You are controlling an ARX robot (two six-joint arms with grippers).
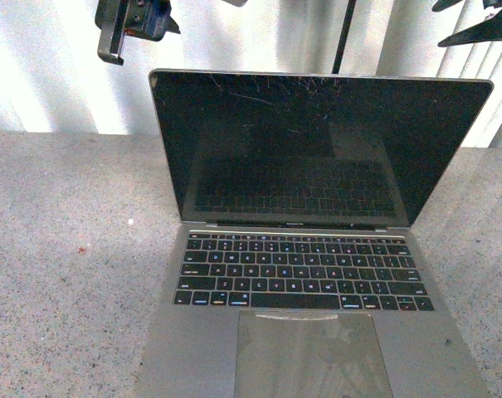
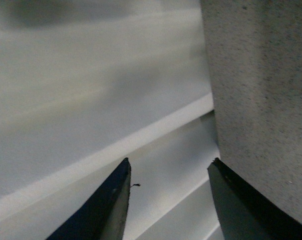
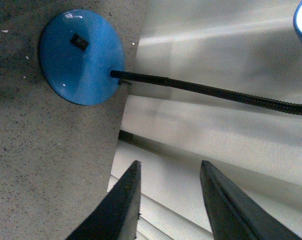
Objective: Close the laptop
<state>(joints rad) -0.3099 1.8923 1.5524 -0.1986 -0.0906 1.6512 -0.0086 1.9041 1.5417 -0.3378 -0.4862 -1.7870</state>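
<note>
**Laptop open on speckled table; both grippers raised, open and empty**

Surface: a grey speckled table [image 1: 60, 274] fills the front view from edge to edge. It looks matt and stone-like. A small red fleck [image 1: 82, 249] and a white fleck [image 1: 129, 222] lie on it to the left of the machine.

Task item: the laptop [image 1: 309, 274] sits flat on the table, centre to right of the front view, with its near edge cut off by the frame. The lid stands up and leans slightly back. The screen [image 1: 317, 149] is dark and glossy, with fine scratches along its top and a reflection of the keys. The black keyboard [image 1: 300, 269] and the large trackpad [image 1: 309, 352] are uncovered.

Room: behind the table runs a white ribbed wall [image 1: 51, 75], brightly lit. A lamp stands at the table's back edge, with a round blue base [image 3: 81, 57] and a black flexible neck [image 3: 215, 92] — the neck crosses in front of the wall.

Left gripper [image 2: 169, 162]: fingers spread apart with nothing between them, only wall panels behind. In the front view it hangs above and behind the lid's left corner, clear of the laptop.

Right gripper [image 3: 170, 164]: fingers likewise parted and empty, up near the lamp base — no contact with the laptop.
</note>
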